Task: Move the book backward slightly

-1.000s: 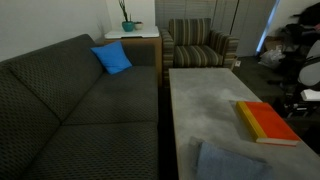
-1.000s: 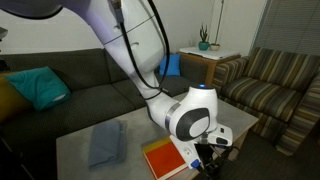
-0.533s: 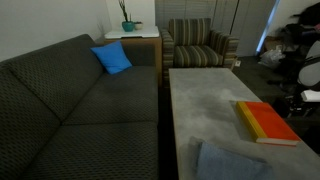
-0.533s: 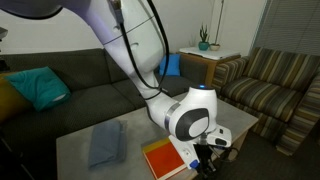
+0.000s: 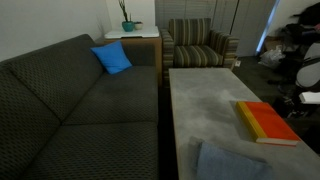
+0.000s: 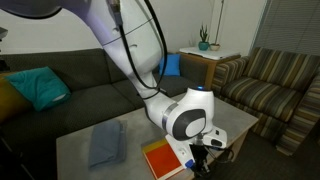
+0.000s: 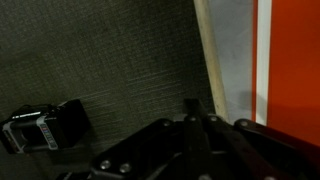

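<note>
Since the gripper [image 7: 195,118] hangs just off the table [image 7: 232,50] edge, over the carpet [image 7: 100,60], with its fingers clenched together on nothing, we judge height to be the main risk. If it comes in too low, it strikes the table edge; too high, and it rides over the thin book [image 7: 290,60]. The book lies flat near that edge, just beside the gripper and apparently not touching it. A push off its middle would turn it rather than slide it, and a long push could run it towards the cloth [image 6: 105,143] farther along. Against the frame a second ago, we see the gripper [image 6: 200,158] slightly lower, while the book [image 5: 266,122] lies where it was.
</note>
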`<state>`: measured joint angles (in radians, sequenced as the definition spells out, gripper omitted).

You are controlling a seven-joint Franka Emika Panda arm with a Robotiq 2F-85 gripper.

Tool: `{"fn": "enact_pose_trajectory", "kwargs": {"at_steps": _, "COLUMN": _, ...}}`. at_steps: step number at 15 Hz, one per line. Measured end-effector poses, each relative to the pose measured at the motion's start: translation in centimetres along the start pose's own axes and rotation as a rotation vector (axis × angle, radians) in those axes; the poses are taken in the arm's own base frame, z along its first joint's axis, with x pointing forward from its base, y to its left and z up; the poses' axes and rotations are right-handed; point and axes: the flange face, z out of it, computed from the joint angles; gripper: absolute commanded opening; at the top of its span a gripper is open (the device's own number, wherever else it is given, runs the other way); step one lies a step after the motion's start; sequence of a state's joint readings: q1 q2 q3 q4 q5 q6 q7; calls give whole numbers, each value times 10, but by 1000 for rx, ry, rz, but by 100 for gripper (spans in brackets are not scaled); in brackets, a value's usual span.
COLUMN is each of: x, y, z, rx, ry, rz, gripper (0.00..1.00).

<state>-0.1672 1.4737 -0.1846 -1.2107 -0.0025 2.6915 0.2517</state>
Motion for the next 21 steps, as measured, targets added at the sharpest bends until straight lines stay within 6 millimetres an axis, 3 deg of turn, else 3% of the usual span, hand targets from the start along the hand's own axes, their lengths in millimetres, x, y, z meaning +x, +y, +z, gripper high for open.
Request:
{"fn": "enact_pose_trajectory", "kwargs": {"at_steps": 11, "x": -24, "y": -48, "z": 5, "rx": 32, "ry": -89, "rz": -109, "gripper": 0}}
{"fn": "enact_pose_trajectory", "kwargs": {"at_steps": 21, "x": -30, "y": -55, "z": 7, "rx": 44, "ry": -130, "rz": -186, "gripper": 0}}
